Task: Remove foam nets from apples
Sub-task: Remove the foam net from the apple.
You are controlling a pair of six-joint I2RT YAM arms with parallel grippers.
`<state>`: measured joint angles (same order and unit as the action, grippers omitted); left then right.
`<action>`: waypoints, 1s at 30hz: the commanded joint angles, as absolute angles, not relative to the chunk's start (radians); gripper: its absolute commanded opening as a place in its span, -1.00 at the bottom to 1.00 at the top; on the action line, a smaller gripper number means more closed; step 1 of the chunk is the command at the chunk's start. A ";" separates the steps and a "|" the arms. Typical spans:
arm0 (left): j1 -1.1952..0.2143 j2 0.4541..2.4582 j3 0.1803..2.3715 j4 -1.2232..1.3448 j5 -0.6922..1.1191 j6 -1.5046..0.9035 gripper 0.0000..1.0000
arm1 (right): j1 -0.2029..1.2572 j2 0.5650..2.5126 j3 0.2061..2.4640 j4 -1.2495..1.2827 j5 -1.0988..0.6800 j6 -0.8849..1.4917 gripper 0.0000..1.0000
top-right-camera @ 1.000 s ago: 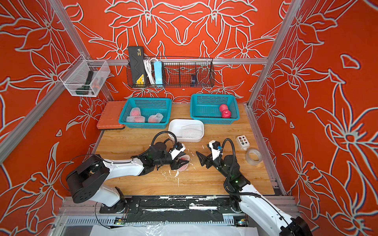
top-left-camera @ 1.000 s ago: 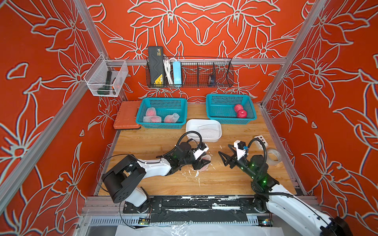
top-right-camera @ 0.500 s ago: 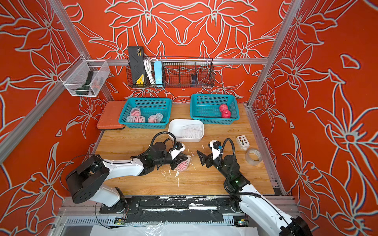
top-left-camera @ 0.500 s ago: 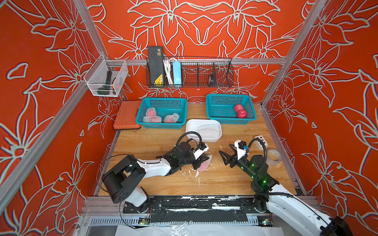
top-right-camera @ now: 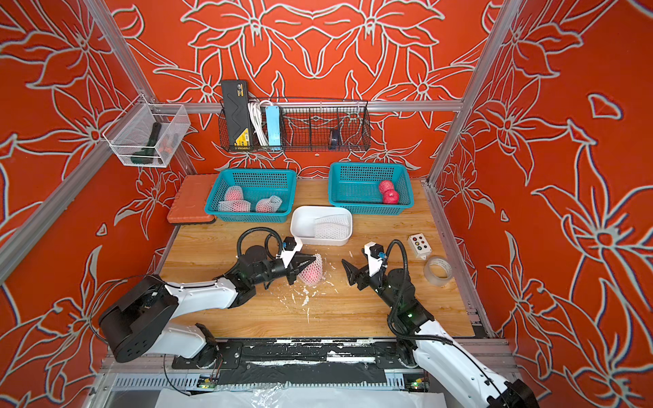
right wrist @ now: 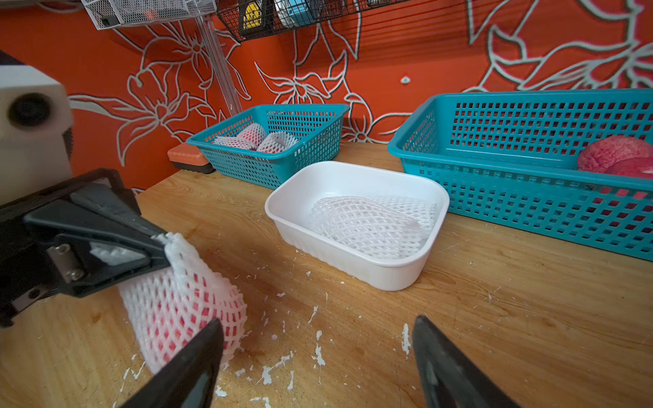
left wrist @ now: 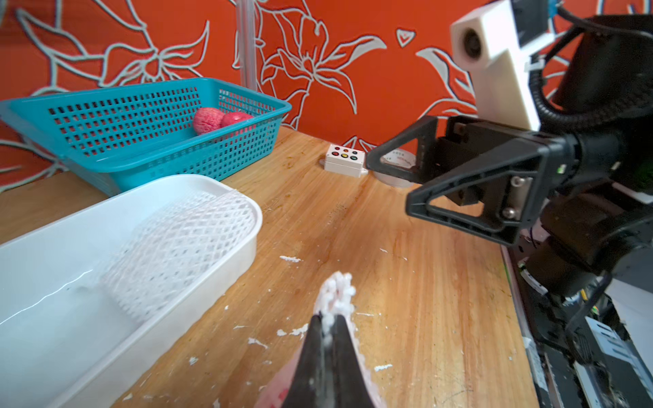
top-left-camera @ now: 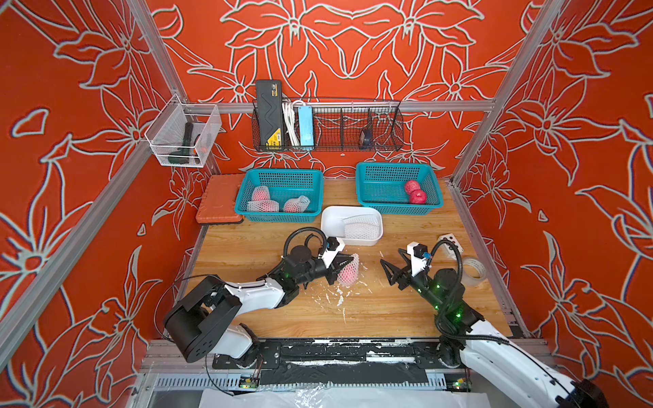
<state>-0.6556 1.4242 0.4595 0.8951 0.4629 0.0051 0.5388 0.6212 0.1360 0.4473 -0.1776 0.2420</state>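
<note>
An apple in a white foam net (top-left-camera: pixel 348 271) (right wrist: pixel 183 300) rests on the wooden table. My left gripper (top-left-camera: pixel 350 262) (left wrist: pixel 328 323) is shut on the net's bunched top end, which is drawn to a point. Just right of the netted apple my right gripper (top-left-camera: pixel 390 258) (right wrist: pixel 318 319) stands open with nothing in it, one finger close beside the net. Two bare apples (top-left-camera: pixel 415 192) lie in the right teal basket (top-left-camera: pixel 367 208). Three netted apples (top-left-camera: pixel 275 202) lie in the left teal basket (top-left-camera: pixel 243 208). Empty nets (top-left-camera: pixel 362 226) lie in a white tray (top-left-camera: pixel 330 217).
White foam crumbs (top-left-camera: pixel 335 296) litter the table in front of the netted apple. A button box (top-left-camera: pixel 449 243) and a tape roll (top-left-camera: pixel 473 270) sit at the right edge. An orange block (top-left-camera: pixel 219 206) lies at the back left. A wire rack (top-left-camera: pixel 328 127) hangs on the back wall.
My left gripper has closed on the net's top end and drawn it up to a point. The right arm has hardly moved.
</note>
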 commanded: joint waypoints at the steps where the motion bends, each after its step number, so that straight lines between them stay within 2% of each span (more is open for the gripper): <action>1: -0.650 1.454 0.491 0.926 0.511 -0.002 -1.00 | 0.544 0.608 0.123 0.440 -0.157 0.246 0.67; 3: -0.661 1.468 0.481 0.951 0.471 0.008 -1.00 | 0.545 0.609 0.122 0.444 -0.158 0.249 0.67; 6: -0.637 1.500 0.464 1.057 0.509 -0.053 -1.00 | 0.545 0.613 0.124 0.443 -0.160 0.247 0.67; 9: -0.738 1.489 0.561 0.805 0.308 0.121 -1.00 | 0.545 0.611 0.123 0.442 -0.155 0.247 0.68; 10: -0.735 1.487 0.549 0.834 0.318 0.106 -1.00 | 0.545 0.613 0.124 0.442 -0.155 0.248 0.67; 13: -0.629 1.526 0.445 1.188 0.523 -0.139 -1.00 | 0.544 0.614 0.123 0.445 -0.158 0.249 0.68; 14: -0.633 1.540 0.495 1.093 0.520 -0.115 -1.00 | 0.545 0.615 0.123 0.446 -0.160 0.250 0.67; 15: -0.681 1.542 0.570 0.879 0.424 -0.009 -1.00 | 0.545 0.614 0.123 0.446 -0.160 0.250 0.68; 16: -0.723 1.546 0.598 0.806 0.341 0.064 -1.00 | 0.544 0.613 0.124 0.446 -0.158 0.250 0.68; 17: -0.723 1.541 0.568 0.867 0.378 0.049 -1.00 | 0.545 0.613 0.124 0.445 -0.157 0.251 0.68; 19: -0.675 1.564 0.470 1.169 0.480 -0.107 -1.00 | 0.545 0.612 0.123 0.445 -0.158 0.251 0.68; 22: -0.697 1.564 0.566 0.928 0.438 -0.010 -1.00 | 0.545 0.609 0.123 0.442 -0.156 0.247 0.67; 25: -0.695 1.541 0.520 1.039 0.449 -0.044 -1.00 | 0.545 0.605 0.123 0.437 -0.147 0.250 0.68; 30: -0.692 1.462 0.606 0.881 0.487 -0.033 -1.00 | 0.544 0.603 0.124 0.435 -0.147 0.250 0.67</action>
<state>-0.6930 1.5284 0.5621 0.9100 0.4515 -0.0380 0.5388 0.6140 0.1356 0.4404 -0.1703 0.2420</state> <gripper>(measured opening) 0.047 0.838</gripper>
